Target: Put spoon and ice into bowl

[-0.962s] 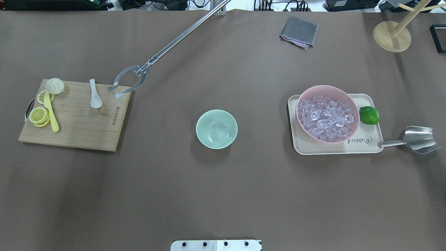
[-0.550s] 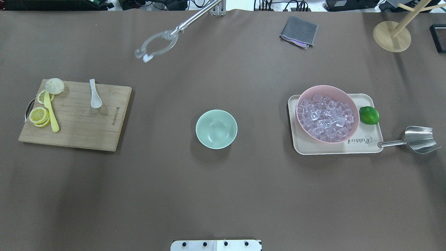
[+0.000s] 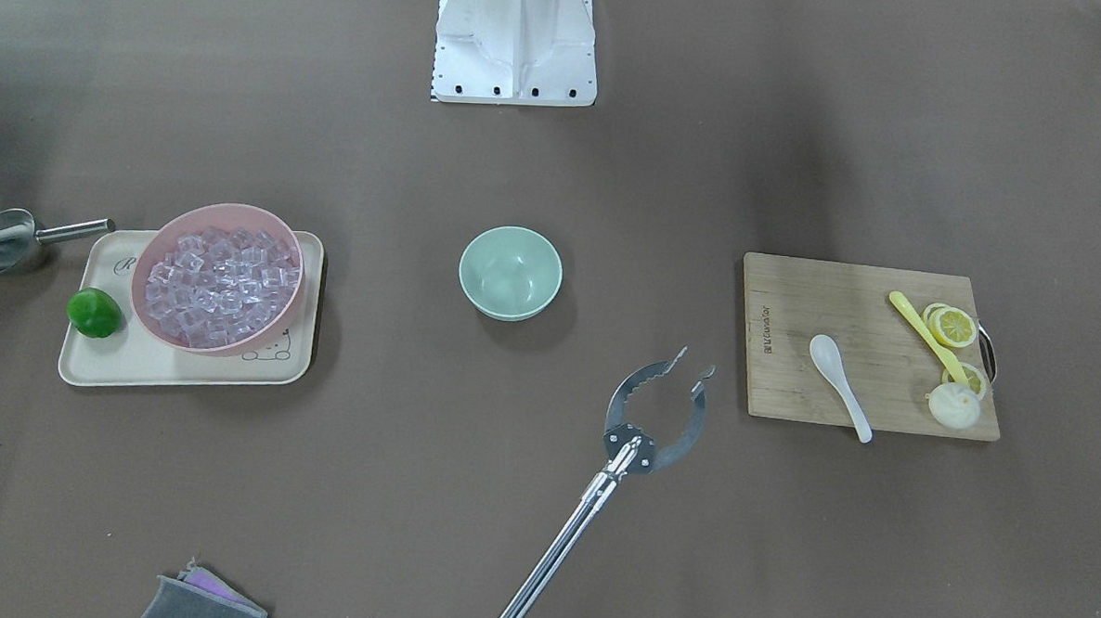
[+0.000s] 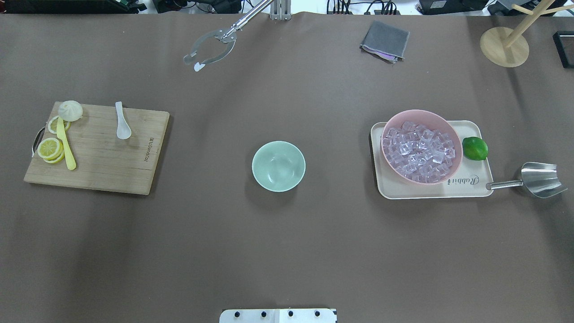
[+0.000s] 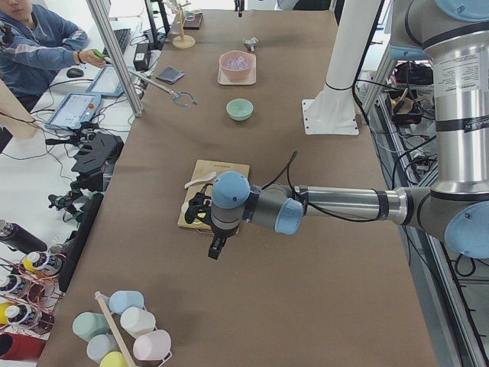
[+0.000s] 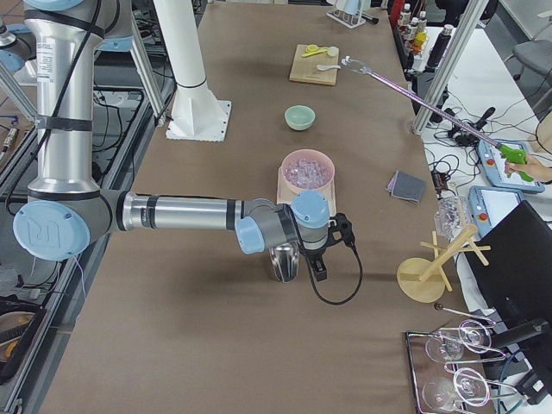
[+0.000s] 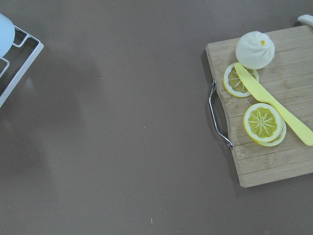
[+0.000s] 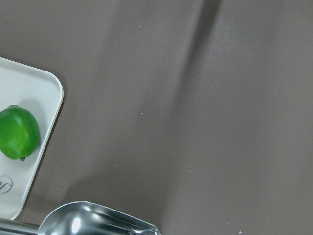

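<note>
Lime (image 8: 18,132) on tray (image 8: 46,83); steel scoop (image 8: 98,219) nearby.

brown table (image 4: 287,251), cutting board (image 4: 107,166), green bowl (image 4: 278,166), tray (image 4: 466,189), steel scoop (image 4: 540,179), grey cloth (image 4: 385,40)

You are looking at the small white spoon (image 4: 121,119) lying flat on the wooden board (image 4: 103,170), handle pointing away from the robot. The clear ice cubes (image 4: 419,150) are sitting heaped in the pink bowl (image 4: 437,118). The mint-green bowl (image 4: 278,166) is standing upright on the table (image 4: 287,251) between them.
</note>
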`<act>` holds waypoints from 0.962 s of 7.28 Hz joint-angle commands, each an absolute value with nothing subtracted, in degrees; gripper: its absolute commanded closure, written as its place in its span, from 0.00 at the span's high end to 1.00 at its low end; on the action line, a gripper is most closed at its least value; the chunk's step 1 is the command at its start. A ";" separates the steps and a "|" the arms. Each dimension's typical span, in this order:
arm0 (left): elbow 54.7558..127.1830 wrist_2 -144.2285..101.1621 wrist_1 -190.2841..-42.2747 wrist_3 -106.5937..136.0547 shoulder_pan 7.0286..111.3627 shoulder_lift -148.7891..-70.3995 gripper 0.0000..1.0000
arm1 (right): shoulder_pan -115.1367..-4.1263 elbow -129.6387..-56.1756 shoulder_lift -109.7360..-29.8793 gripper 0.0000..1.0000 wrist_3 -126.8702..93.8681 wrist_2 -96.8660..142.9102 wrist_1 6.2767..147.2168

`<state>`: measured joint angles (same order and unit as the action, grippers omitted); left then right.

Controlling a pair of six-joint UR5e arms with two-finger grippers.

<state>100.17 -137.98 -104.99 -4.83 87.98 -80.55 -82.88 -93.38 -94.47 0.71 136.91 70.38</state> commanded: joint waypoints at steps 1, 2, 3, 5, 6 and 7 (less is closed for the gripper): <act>100.11 -137.99 -104.94 -4.83 87.98 -80.16 0.98 | -82.88 -93.43 -94.39 1.00 0.70 136.93 70.40; 100.11 -137.99 -104.94 -4.83 87.98 -79.98 0.98 | -82.88 -93.43 -94.39 1.00 0.70 137.11 70.40; 100.28 -137.99 -104.94 -4.83 87.98 -79.89 0.98 | -82.88 -93.43 -94.39 1.00 0.70 137.20 70.40; 100.11 -137.99 -104.94 -4.92 87.98 -79.81 0.98 | -82.88 -93.60 -94.39 1.00 0.70 137.29 70.40; 100.28 -138.08 -104.94 -4.92 87.98 -79.80 0.98 | -82.88 -93.60 -94.39 1.00 0.70 137.29 70.40; 99.76 -137.99 -104.94 -4.92 87.98 -79.89 0.98 | -82.88 -93.78 -94.39 1.00 0.70 137.29 70.40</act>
<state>100.08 -138.02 -104.94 -4.91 87.98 -79.84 -82.88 -93.64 -94.40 0.70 137.28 70.40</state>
